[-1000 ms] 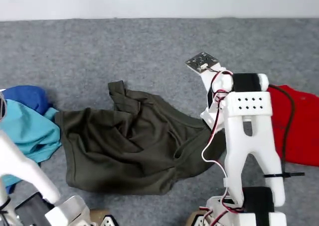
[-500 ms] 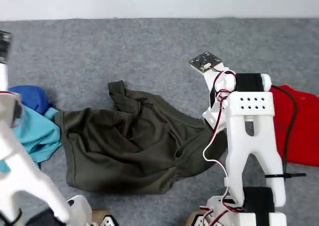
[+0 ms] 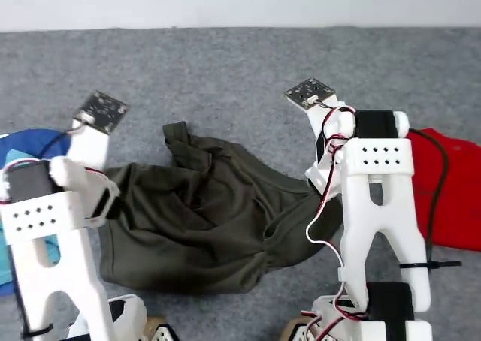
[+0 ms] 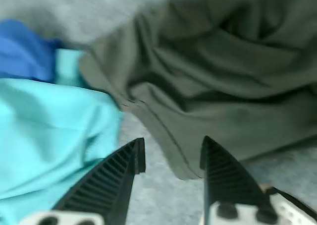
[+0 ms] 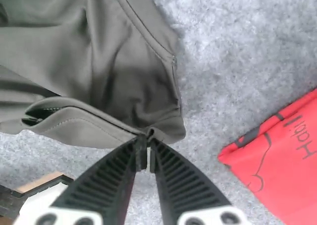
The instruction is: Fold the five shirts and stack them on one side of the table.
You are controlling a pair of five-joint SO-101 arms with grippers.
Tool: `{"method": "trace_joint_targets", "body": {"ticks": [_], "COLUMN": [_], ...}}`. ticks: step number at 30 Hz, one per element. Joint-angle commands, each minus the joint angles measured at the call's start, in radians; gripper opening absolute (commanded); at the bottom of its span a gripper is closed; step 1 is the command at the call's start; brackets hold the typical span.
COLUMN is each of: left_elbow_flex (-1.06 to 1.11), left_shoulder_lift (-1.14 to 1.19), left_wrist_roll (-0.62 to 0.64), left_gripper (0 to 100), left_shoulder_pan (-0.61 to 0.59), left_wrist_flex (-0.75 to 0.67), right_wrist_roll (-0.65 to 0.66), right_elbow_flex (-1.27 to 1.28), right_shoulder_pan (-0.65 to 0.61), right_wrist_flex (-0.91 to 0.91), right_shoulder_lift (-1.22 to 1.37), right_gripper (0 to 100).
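Observation:
A crumpled olive shirt [image 3: 203, 221] lies in the middle of the grey table. My right gripper [image 5: 147, 153] is shut, its tips pinching the olive shirt [image 5: 104, 76] at the hem of its right edge. My left gripper [image 4: 171, 158] hangs open just above the olive shirt [image 4: 223, 86] at its left edge, with nothing between the fingers. A teal shirt [image 4: 44, 131] and a blue shirt [image 4: 25, 51] lie bunched beside that edge. On the right side a red shirt [image 3: 451, 191] lies flat, and its corner, the red shirt [image 5: 277, 170], is close to the right gripper.
The left arm [image 3: 52, 236] stands over the teal and blue shirts at the table's left. The right arm [image 3: 376, 206] rises between the olive and red shirts. Bare grey table [image 3: 225, 78] stretches along the back up to a white wall.
The left arm has swung in from the left edge and now stands over the olive shirt's left edge. The right arm shifted only slightly; the shirts have not moved.

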Motion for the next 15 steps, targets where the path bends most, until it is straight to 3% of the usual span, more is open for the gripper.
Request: {"method": "trace_joint_targets", "body": {"ticks": [1,8,15], "left_elbow_flex": [0.054,0.213,0.335], "left_shoulder_lift": [-0.028,-0.028,-0.026], "left_wrist_roll": [0.018,0.020,0.020], "left_gripper": [20,20,20], "left_shoulder_pan": [0.052,0.135,0.137], "left_wrist_flex": [-0.037,-0.141,-0.236], "right_wrist_roll": [0.002,0.000,0.000], "right_elbow_flex": [-0.040,-0.040,-0.040], "right_shoulder_pan": [0.010,0.012,0.012], "right_wrist_flex": [0.012,0.012,0.012], "right_shoulder_lift": [-0.036,-0.036,-0.036], "right_gripper": [0.9,0.9,0.9]}}
